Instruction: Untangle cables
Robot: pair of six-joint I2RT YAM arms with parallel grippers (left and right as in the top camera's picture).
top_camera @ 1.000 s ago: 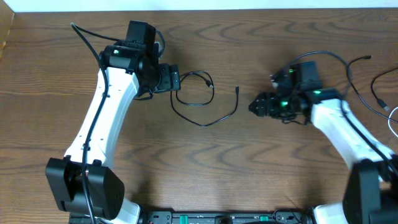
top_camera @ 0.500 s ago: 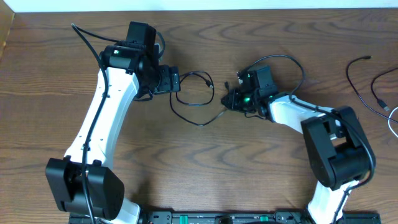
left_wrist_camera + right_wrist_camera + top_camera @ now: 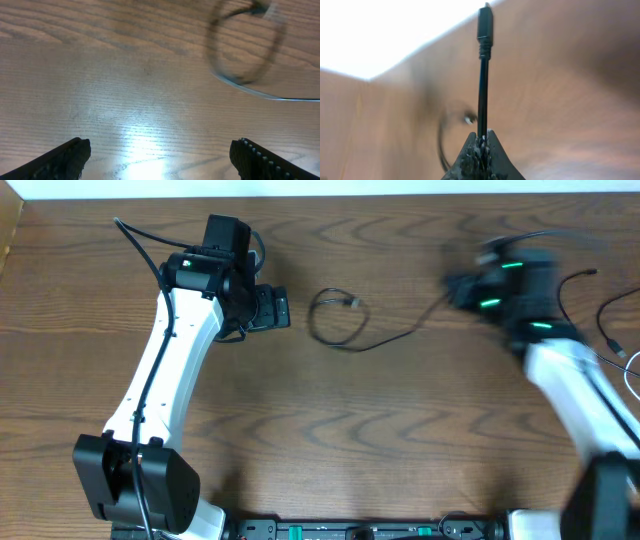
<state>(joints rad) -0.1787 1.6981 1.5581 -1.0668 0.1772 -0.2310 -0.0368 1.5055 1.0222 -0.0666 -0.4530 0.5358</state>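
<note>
A thin black cable point(image 3: 345, 340) lies in a small loop right of centre, with one plug end point(image 3: 352, 302) at the top of the loop. From the loop it runs right and up to my right gripper point(image 3: 458, 286), which is blurred in the overhead view. In the right wrist view, that gripper point(image 3: 483, 136) is shut on the black cable point(image 3: 483, 95), and its plug point(image 3: 485, 22) sticks out beyond the fingertips. My left gripper point(image 3: 285, 310) stands open to the left of the loop, apart from it. Its wrist view shows the loop point(image 3: 240, 75) ahead of its spread fingers point(image 3: 67, 159).
Other thin cables point(image 3: 566, 300) lie at the table's right side, behind the right arm. One with a small plug point(image 3: 622, 352) reaches the right edge. The white strip of the table's far edge point(image 3: 320, 188) runs along the top.
My right gripper closed on the black cable's end near the table's middle and swung right and back with it. The loop slid right, away from the left gripper. The left arm stayed still.
</note>
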